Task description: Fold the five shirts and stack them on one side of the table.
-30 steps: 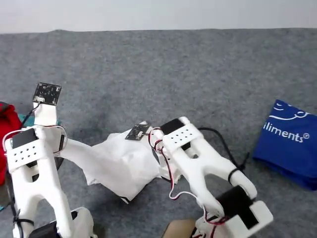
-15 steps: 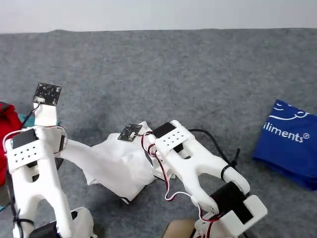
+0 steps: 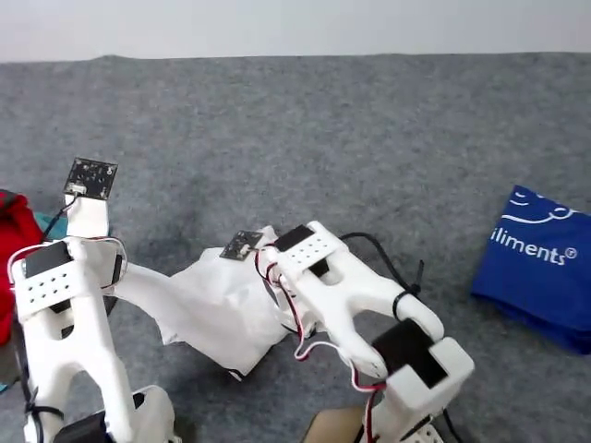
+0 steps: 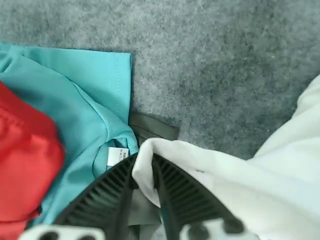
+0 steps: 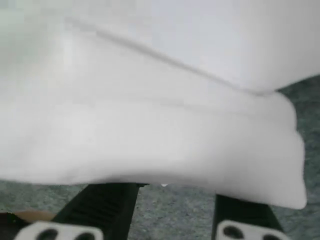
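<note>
2 grippers work the white shirt (image 3: 222, 309), lying at 7 o'clock from the middle of the table (image 3: 351, 148). The left gripper (image 4: 145, 182) stays clamped on its edge. The right gripper (image 5: 172, 195), jaws apart, has slid toward 9 o'clock against the cloth within 1 second, likely starting a fold.
</note>
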